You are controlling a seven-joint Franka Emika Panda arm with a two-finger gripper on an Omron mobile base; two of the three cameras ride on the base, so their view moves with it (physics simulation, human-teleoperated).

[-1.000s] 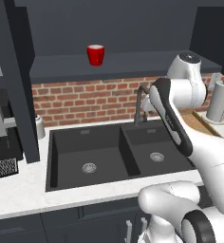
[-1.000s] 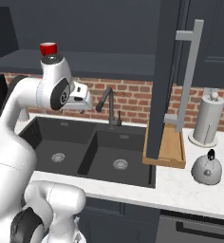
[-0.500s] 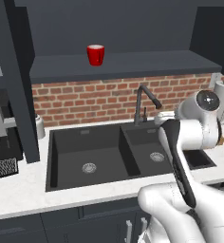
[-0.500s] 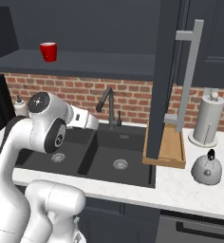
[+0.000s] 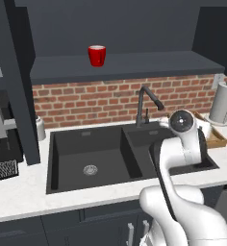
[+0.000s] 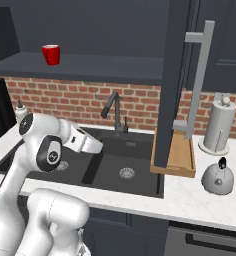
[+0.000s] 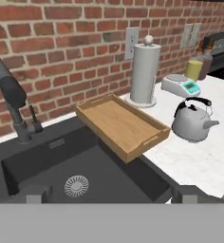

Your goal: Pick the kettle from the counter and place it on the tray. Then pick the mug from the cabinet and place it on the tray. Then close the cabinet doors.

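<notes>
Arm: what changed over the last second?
The arm swung down from cabinet height and across toward the tray side; it now sits low over the sink. Gripper open, nothing held. Kettle on the counter, mug in the cabinet, unmoved.

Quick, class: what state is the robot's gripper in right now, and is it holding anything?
Gripper: open, holding nothing; kettle sits untouched on the counter.

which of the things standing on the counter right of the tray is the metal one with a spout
The kettle: rounded silver-grey, dark handle on top, short spout. The paper-towel roll behind it is a tall white cylinder, and the scale is a flat white slab.
</notes>
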